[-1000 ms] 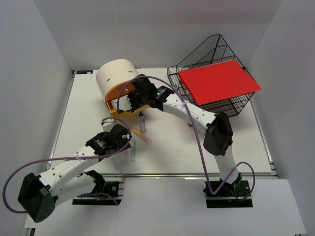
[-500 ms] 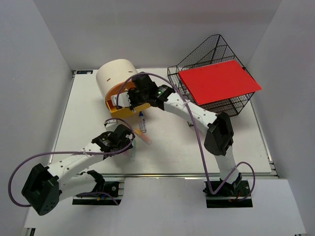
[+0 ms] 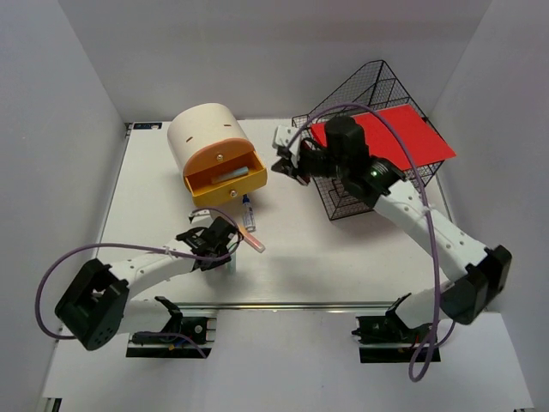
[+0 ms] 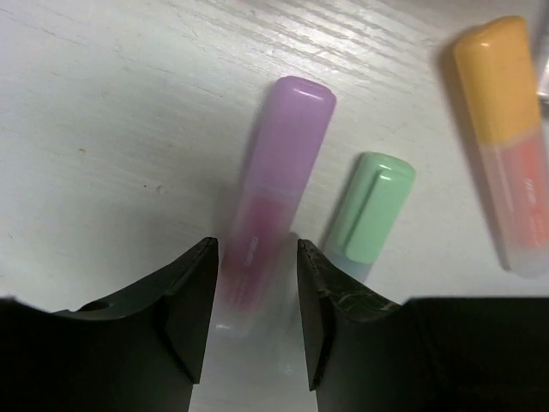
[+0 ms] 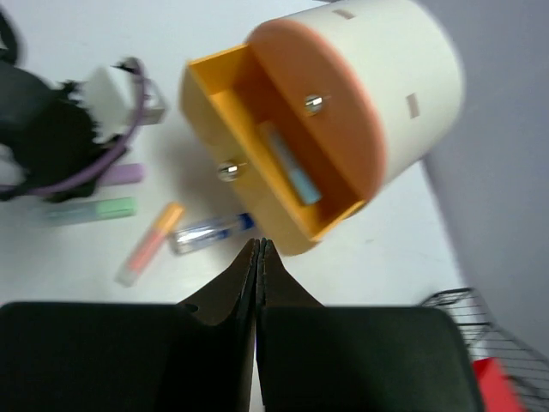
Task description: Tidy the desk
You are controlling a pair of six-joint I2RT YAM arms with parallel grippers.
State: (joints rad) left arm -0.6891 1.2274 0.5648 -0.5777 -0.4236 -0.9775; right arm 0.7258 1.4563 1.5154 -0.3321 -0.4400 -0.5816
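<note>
Purple plastic: the highlighter [image 4: 279, 172] lies flat on the white worktop [image 4: 103, 103], under the left hand [image 4: 256, 275]. Its jaws stand partly open astride the near end, and we cannot tell whether they touch it. We judge this an alignment for pickup. The green highlighter [image 4: 373, 206] lies just outside one finger, and the orange highlighter [image 4: 506, 129] lies farther out on the same side. The right hand [image 5: 257, 249], jaws pressed together and holding nothing, hangs above and short of the drawer box [image 5: 377, 77]. Its drawer [image 5: 257, 146] stands pulled out, presumably to receive the pens.

Bright, even light on the desk [image 3: 343, 249] throws soft shadows; the right wrist view is motion-blurred.
</note>
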